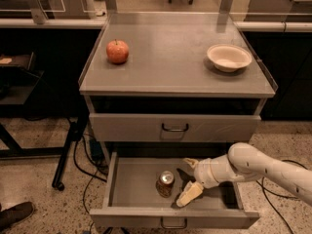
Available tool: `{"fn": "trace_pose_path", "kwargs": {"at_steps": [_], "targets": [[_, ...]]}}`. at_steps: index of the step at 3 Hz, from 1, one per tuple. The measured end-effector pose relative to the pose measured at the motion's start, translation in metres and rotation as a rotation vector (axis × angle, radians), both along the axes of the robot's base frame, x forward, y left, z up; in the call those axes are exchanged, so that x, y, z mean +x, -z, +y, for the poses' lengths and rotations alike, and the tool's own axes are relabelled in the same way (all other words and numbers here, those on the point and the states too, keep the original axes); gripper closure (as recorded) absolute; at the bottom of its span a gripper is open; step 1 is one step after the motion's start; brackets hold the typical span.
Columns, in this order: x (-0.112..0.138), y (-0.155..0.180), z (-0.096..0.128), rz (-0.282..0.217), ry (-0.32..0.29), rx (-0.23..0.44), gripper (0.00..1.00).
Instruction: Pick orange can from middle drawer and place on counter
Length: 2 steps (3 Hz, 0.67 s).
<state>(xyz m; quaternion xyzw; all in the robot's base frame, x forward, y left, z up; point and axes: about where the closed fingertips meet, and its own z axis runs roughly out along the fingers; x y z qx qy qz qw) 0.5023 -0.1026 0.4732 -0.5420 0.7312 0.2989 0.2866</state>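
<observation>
1. Can point(165, 183) stands upright on the floor of the open middle drawer point(131, 179), near its centre, with the silver lid facing up.
2. My gripper point(187, 179) is inside the drawer, just right of the can. It comes in from the right at the end of my white arm point(253, 165).
3. My fingers point(189, 194) are spread wide, one on the far side and one on the near side, and the gap between them faces the can. Nothing is between them yet, and I judge the can to be just clear of the tips.
4. To do this step well, I should slide left and level until the can sits deep between the pads.
5. I should close on the printed sides below the rim, not on the lid.
6. An off-centre approach could tip the can over or push it left.
7. The lift should go straight up, clear of the drawer's front wall and the upper drawer front point(131, 127), before I swing to the counter point(170, 72).
8. Count:
   - one can
   - one apple point(117, 51), on the counter's left
   - one bowl point(228, 57), on its right
   - two handled drawers, of which only the lower is open
</observation>
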Motion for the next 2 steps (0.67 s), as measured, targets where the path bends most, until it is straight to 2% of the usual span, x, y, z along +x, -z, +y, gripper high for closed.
{"fn": "trace_pose_path", "kwargs": {"at_steps": [1,2], "targets": [[0.013,0.013,0.0,-0.014,0.011,0.006,0.0],[0.019,0.03,0.0,-0.003,0.019,0.013,0.0]]}}
